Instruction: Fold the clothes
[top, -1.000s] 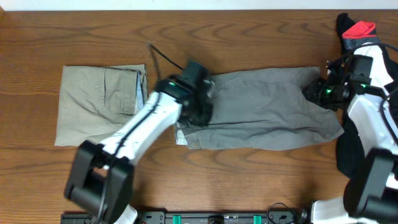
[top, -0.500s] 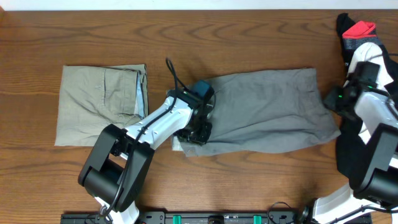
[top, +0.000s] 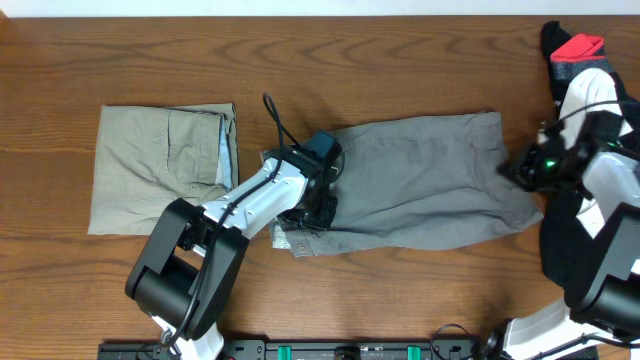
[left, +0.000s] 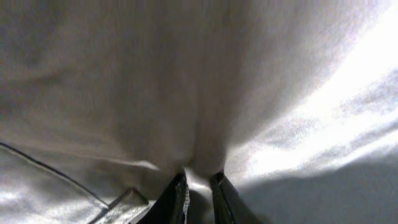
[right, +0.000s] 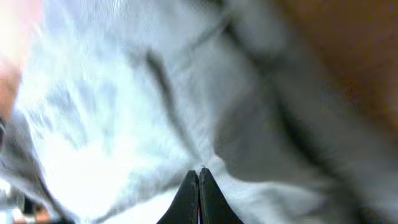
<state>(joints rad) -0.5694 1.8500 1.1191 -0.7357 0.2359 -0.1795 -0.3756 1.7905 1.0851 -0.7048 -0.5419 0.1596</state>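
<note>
Mid-grey shorts (top: 430, 175) lie spread across the table's middle, rumpled along the front edge. My left gripper (top: 315, 205) is at their left end, shut on a pinched fold of the grey cloth (left: 186, 81), which shows between the fingertips of the left gripper (left: 199, 177). My right gripper (top: 515, 168) sits at the shorts' right edge. In the right wrist view the right gripper (right: 199, 171) is pressed fully shut over grey cloth (right: 124, 106), with no fold showing between the fingertips. Khaki shorts (top: 160, 165) lie folded at the left.
A pile of red, white and black items (top: 578, 48) sits at the far right corner, and dark cloth (top: 560, 250) hangs by the right arm. Brown wooden table (top: 400, 60) runs behind and in front of the garments.
The right gripper came back onto the shorts' right edge and shut. The left gripper dropped to the left end, holding its fold. The grey shorts shifted slightly left and bunched.
</note>
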